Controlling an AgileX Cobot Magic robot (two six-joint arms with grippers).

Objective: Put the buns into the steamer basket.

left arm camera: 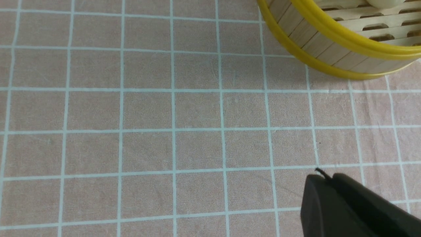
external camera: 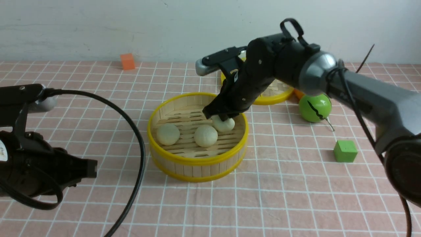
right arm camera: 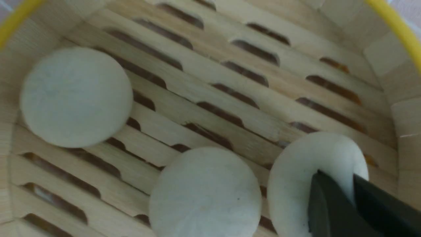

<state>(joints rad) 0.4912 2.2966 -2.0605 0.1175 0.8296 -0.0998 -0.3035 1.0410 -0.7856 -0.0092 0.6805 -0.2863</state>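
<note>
The steamer basket point(external camera: 197, 163) stands mid-table, and its rim also shows in the left wrist view point(left arm camera: 315, 42). Three buns are inside it: left point(external camera: 168, 134), middle point(external camera: 206, 135) and back right point(external camera: 225, 124). My right gripper point(external camera: 220, 117) reaches down into the basket and is shut on the back-right bun, which rests at the slat floor. In the right wrist view my right gripper point(right arm camera: 335, 181) pinches that bun point(right arm camera: 296, 177), beside the middle bun point(right arm camera: 205, 194) and the left bun point(right arm camera: 75, 97). My left gripper point(external camera: 93, 168) is shut and empty, low at the left, and it also shows in the left wrist view point(left arm camera: 324, 177).
A flat woven disc with a yellow rim point(external camera: 274, 95) lies behind the right arm. A green ball with a black crack point(external camera: 314, 107) and a green cube point(external camera: 345, 151) are to the right. An orange cube point(external camera: 127, 61) sits at the far wall. A black cable point(external camera: 139, 148) loops left of the basket.
</note>
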